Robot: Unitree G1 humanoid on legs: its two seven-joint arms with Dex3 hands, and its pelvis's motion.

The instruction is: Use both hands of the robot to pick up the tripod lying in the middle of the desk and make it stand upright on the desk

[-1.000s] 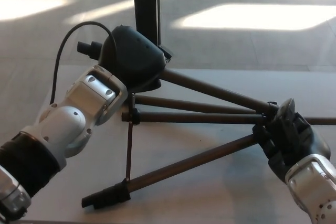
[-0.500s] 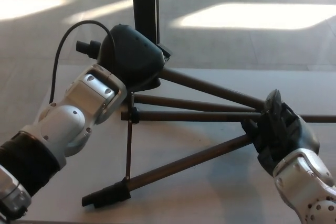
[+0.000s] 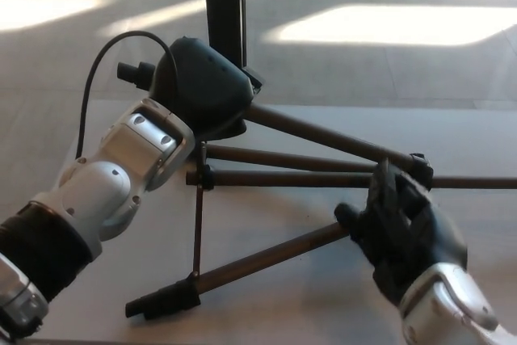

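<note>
tripod (image 3: 266,175) lies mid desk (image 3: 485,131), legs splayed, left hand (image 3: 198,90) clamped on its far leg near the foot w/ column out to the right, right hand (image 3: 404,228) open beside near leg; best to close there before tilting upright.

Tripod (image 3: 307,175) on desk (image 3: 485,131), between left hand (image 3: 202,90) and right hand (image 3: 404,232)

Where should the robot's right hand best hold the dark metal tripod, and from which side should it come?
Probably the nearest bare leg tube of the dark metal tripod, taken from above. The tube is thin and round, lies low over the grey desk, and the right hand is already at it. The left hand covers the foot end of the far leg.
</note>
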